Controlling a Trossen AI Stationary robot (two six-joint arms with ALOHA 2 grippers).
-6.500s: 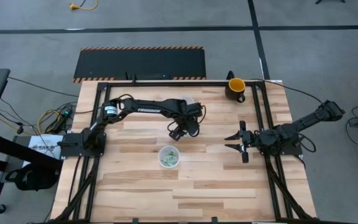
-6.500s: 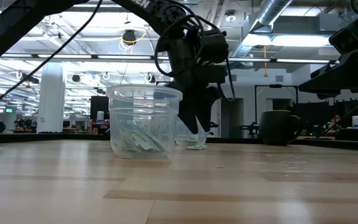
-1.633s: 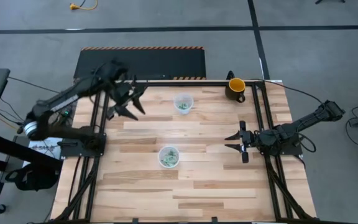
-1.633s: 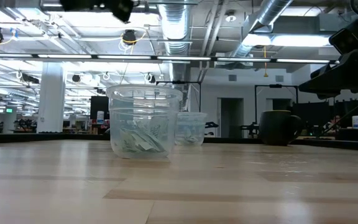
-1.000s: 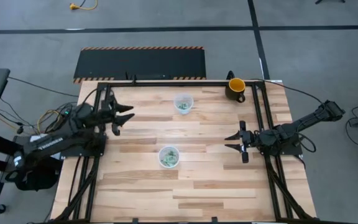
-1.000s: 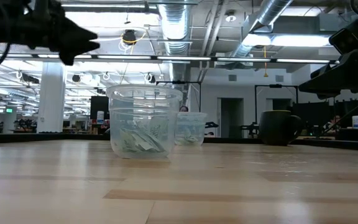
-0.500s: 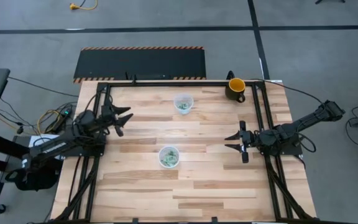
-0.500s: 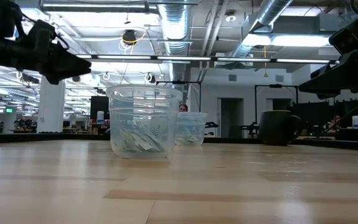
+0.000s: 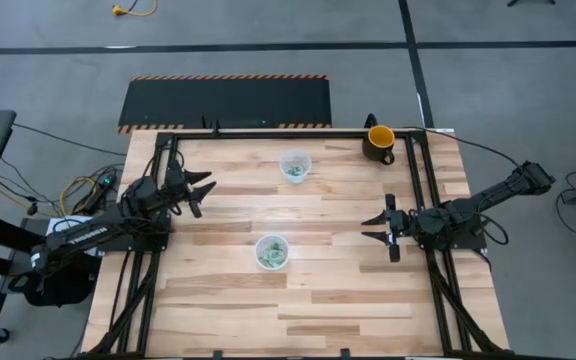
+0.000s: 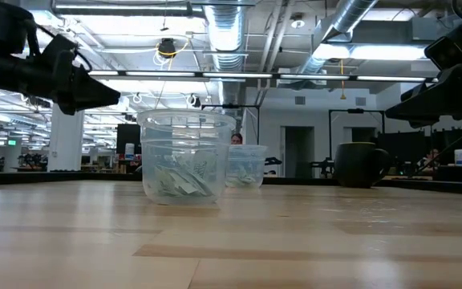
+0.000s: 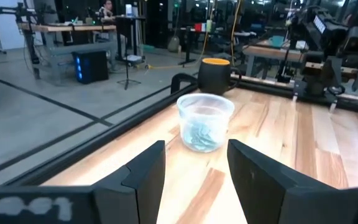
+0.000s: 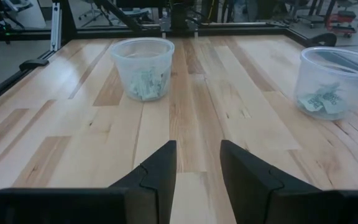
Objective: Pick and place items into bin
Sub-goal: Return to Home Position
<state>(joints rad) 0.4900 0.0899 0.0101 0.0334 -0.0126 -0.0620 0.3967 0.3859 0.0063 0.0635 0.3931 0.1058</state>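
Two clear plastic cups stand upright on the wooden table, each with several tiny pale green items in its bottom. The near cup [image 9: 272,251] [image 12: 143,67] is at the table's middle. The far cup [image 9: 295,166] [image 11: 205,121] stands toward the far edge. My left gripper [image 9: 196,192] [image 11: 194,168] hovers open at the left edge, pointing level toward the far cup, well short of it. My right gripper [image 9: 380,229] [image 12: 197,165] waits open at the right side, pointing toward the near cup, nothing between its fingers.
A dark mug with a yellow inside [image 9: 379,142] [image 10: 362,164] stands at the far right corner. Black frame rails [image 9: 417,180] run along the table's left, right and far sides. Bare wood lies between both grippers and the cups.
My left gripper has risen and moved to the table's left edge and tipped to level, still open and holding nothing. The cups and my right gripper have kept still.
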